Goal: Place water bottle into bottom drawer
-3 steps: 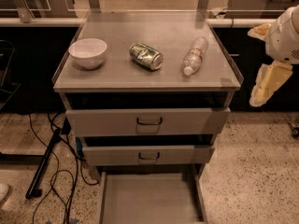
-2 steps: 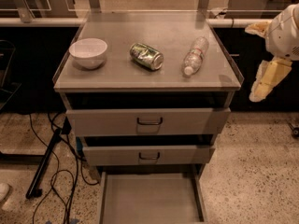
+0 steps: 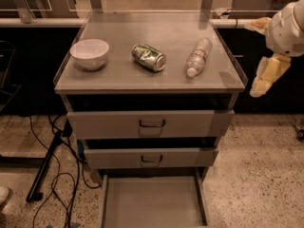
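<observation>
The water bottle (image 3: 198,56) lies on its side on the cabinet top (image 3: 118,77), at the right, with its white cap pointing toward the front. The bottom drawer (image 3: 152,201) is pulled out at floor level, and its grey floor is bare. My gripper (image 3: 262,51) hangs in the air to the right of the cabinet, beyond its right edge, somewhat higher than the top. Its two yellowish fingers (image 3: 267,75) are spread apart with nothing between them. It is well clear of the bottle.
A white bowl (image 3: 89,53) stands at the left of the top, and a crushed green can (image 3: 148,57) lies in the middle. The two upper drawers (image 3: 152,123) with dark handles stand slightly ajar. Cables and a dark stand leg (image 3: 47,170) lie on the floor at the left.
My gripper has shifted slightly left, a little nearer the cabinet's right edge. The bottle, can, bowl and drawers have not moved.
</observation>
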Controlling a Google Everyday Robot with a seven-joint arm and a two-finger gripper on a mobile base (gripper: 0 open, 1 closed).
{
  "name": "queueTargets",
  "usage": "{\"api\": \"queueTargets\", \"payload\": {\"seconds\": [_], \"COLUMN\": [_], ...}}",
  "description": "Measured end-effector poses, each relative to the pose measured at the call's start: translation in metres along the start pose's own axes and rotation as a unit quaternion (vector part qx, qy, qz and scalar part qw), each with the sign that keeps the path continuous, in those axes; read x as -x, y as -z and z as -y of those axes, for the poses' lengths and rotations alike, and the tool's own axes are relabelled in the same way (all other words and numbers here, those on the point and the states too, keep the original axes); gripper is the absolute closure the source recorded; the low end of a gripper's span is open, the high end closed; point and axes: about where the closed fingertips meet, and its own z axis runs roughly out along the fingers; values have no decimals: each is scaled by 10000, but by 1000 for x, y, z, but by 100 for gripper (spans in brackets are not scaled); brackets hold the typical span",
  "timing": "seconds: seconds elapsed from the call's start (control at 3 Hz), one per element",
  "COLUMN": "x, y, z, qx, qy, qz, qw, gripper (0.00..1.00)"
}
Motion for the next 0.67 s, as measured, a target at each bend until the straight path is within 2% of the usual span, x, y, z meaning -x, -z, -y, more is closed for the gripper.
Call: {"api": "queueTargets", "payload": {"seconds": [0.33, 0.67], "x": [-6, -16], "y": [-11, -35], "z": [22, 49], "qx": [-94, -176], "qy": [233, 680], "qz": [35, -92], "qw": [9997, 9975], "gripper": [0, 0]}}
